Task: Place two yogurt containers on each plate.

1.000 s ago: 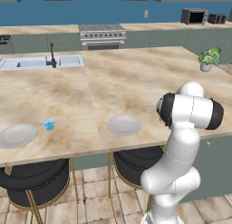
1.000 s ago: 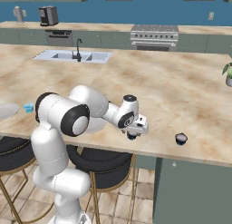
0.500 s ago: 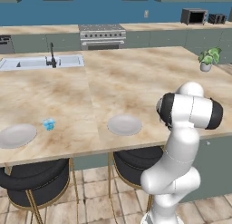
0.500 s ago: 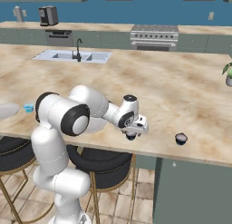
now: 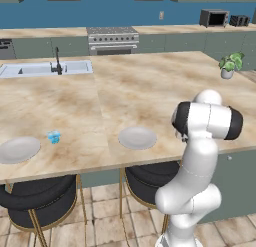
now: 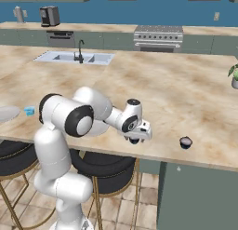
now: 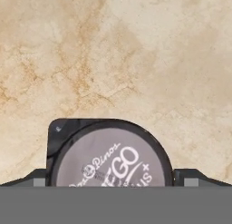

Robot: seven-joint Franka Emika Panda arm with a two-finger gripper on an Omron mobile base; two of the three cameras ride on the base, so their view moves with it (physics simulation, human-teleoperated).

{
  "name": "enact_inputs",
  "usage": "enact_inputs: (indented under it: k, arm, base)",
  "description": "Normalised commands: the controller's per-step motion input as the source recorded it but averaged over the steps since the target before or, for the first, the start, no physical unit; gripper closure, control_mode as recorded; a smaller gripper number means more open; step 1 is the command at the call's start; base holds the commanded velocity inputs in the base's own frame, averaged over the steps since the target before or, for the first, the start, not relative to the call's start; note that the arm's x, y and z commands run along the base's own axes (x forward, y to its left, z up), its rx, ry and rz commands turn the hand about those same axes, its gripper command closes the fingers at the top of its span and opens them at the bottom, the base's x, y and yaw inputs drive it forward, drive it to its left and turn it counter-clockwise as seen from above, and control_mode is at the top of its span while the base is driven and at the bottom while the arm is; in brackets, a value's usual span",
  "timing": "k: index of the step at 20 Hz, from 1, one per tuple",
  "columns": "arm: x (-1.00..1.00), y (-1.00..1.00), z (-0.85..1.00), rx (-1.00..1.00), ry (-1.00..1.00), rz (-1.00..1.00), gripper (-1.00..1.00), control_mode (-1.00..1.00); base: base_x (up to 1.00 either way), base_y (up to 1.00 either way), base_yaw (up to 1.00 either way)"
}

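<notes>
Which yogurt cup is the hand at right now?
The dark cup with the grey printed lid, sitting between the open hand's fingertips. The other dark cup and the light blue cup stand apart.

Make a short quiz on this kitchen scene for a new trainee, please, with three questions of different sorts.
1. True or false: the plate near the arm has a cup on it.
2. Where does the light blue cup stand?
A. on a plate
B. on the counter, between the near plate and the other plate
C. in the sink
3. In one word: is the claw, which hangs over a dark cup, open or shut?

Key: 1 false; 2 B; 3 open.
</notes>
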Motion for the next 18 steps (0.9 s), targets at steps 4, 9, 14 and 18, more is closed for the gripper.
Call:
enact_inputs:
  k: [4,9,14,18]
  arm:
    - [0.00,0.00,-0.07,0.00,0.01,0.00,1.00,-1.00]
    - [0.00,0.00,0.00,0.00,0.00,0.00,1.00,-1.00]
    - [0.00,0.33,0.10,0.00,-0.01,0.00,1.00,-1.00]
    - [0.00,0.73,0.57,0.00,0.00,-0.02,1.00,-1.00]
  base:
    - [0.00,0.00,0.00]
    - [0.00,0.00,0.00]
    - [0.00,0.00,0.00]
    - [0.00,0.00,0.00]
